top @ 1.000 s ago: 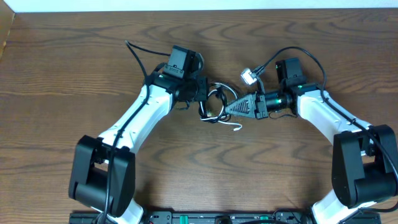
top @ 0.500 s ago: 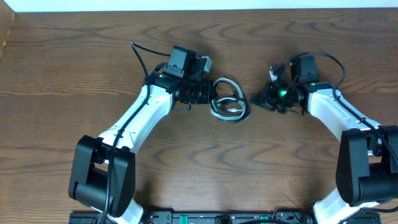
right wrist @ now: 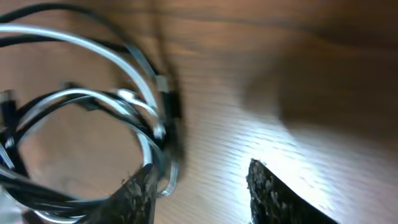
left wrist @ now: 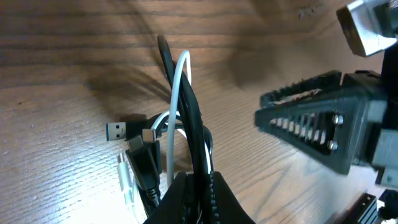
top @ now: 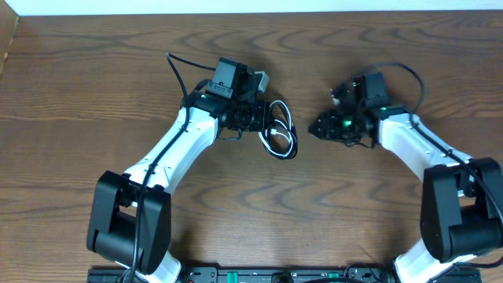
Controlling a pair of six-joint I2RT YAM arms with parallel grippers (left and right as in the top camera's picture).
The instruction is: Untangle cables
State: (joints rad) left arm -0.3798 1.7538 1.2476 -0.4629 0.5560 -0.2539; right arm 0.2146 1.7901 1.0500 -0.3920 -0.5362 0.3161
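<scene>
**Left hand clamps the looped cables; right hand stands open beside them**

We see the cables [top: 281, 138] hanging as a small tangled loop above the wooden surface [top: 78, 94], near the middle and between the two arms. The left hand [top: 262, 118] is closed tight on them at the loop's left edge. In the left wrist view, the black cable [left wrist: 166, 56] and the white cable [left wrist: 181, 74] run side by side straight into the pinched fingers [left wrist: 224, 205] at the bottom of the picture. From that grip the two cords rise together and bend over in a narrow arch, the white one lying against the black one. Beside the arch a metal plug [left wrist: 117, 131] with a blue insert hangs above the wood, and a darker plug end [left wrist: 147, 135] sits just next to it. We cannot tell which cord each of them ends.

The right hand [top: 318, 127] sits to the right of the loop, apart from it, with its tip turned toward it. In the right wrist view its fingertips [right wrist: 140, 193] stand apart with only bare wood between them, and it holds nothing. That view is blurred. White and black strands overlap in rings ahead and to the left, and we cannot tell whether the nearer fingertip touches the loop's rim.
</scene>
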